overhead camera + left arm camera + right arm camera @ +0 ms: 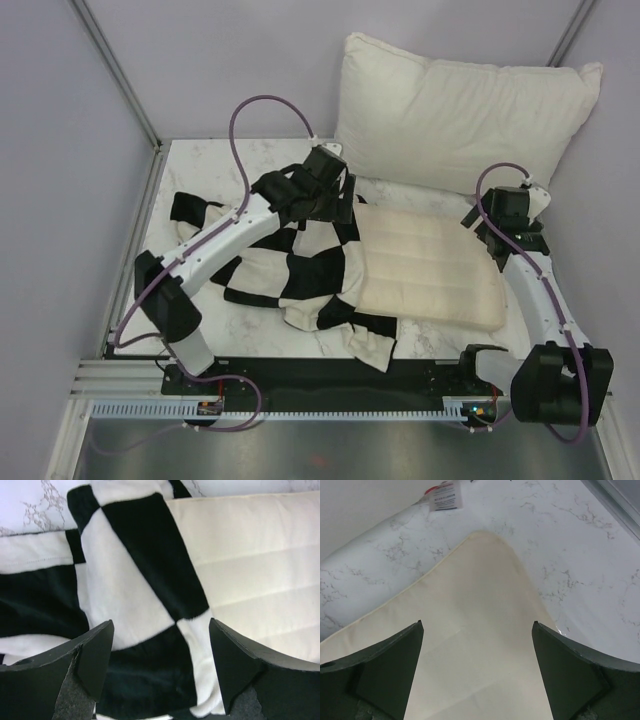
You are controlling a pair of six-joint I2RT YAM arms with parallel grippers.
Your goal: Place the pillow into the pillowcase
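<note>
Spread fingers [92, 665] mark the left gripper [161, 630], which hangs over the pillowcase [285, 270] with nothing pinched between them. Below it in the left wrist view, a black-and-white checked edge lies over the left end of the pillow [430, 265]. Whether the fingertips touch the cloth, I cannot tell. The right gripper [477, 627] is also wide apart and holds nothing, poised above the pillow's far right corner, with bare marble surface [215, 165] beyond it.

The cream pillow lies flat in the middle and right of the surface. Its left end is overlapped by the pillowcase and the rest is uncovered. I cannot tell whether that end sits inside the opening. The pillowcase is crumpled and spreads left and toward the near edge. A larger white pillow [460, 110] leans at the far right, with a small label [445, 495] at its edge.
</note>
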